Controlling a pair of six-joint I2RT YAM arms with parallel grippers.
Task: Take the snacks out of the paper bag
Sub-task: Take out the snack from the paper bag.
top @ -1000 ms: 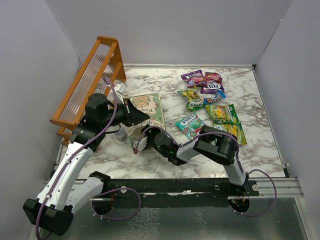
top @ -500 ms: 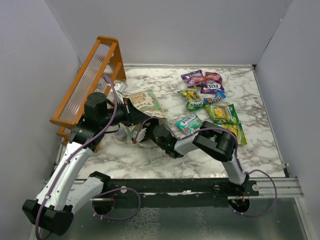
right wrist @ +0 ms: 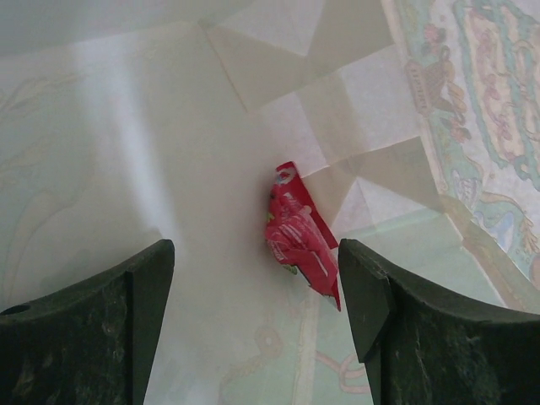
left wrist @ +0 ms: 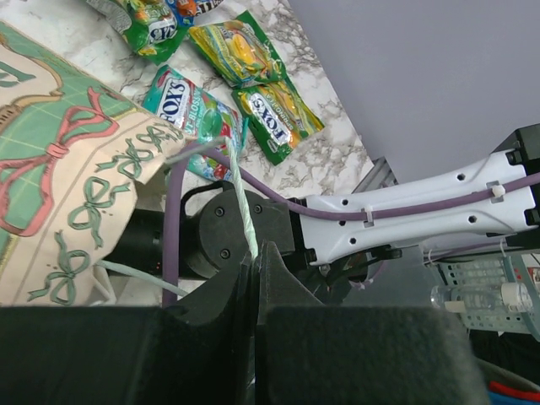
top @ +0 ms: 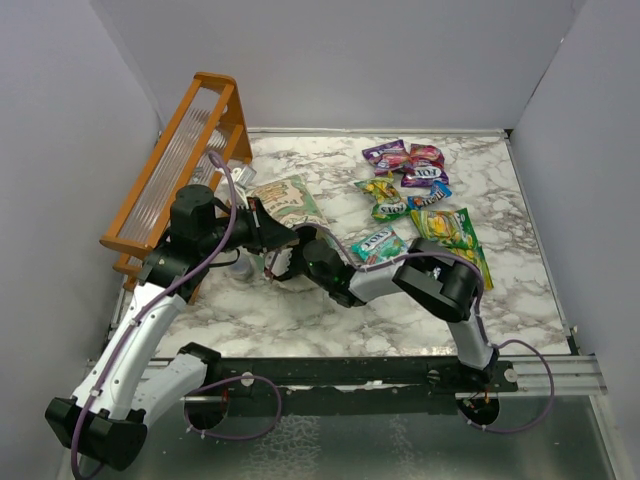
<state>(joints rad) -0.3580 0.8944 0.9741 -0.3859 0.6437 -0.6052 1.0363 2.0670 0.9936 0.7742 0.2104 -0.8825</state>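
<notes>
The mint-green paper bag [top: 287, 199] lies tilted at the table's left-middle, printed side up. My left gripper [top: 262, 233] is shut on its thin string handle [left wrist: 239, 198] and holds the mouth up; the bag's printed side [left wrist: 59, 160] fills the left of the left wrist view. My right gripper [top: 283, 262] is at the bag's mouth, open. In the right wrist view it [right wrist: 253, 295] is inside the cream-white bag [right wrist: 169, 126], fingers either side of a red packet [right wrist: 299, 236], not touching it. Several snacks [top: 410, 178] lie on the table to the right, a teal one [top: 377, 246] nearest the bag.
An orange wooden rack [top: 178, 165] stands along the left wall, close behind my left arm. A small clear cup [top: 240, 270] sits under my left wrist. Grey walls close the table on three sides.
The bag is still held by its handle. My right gripper has moved deeper into the bag's mouth.
</notes>
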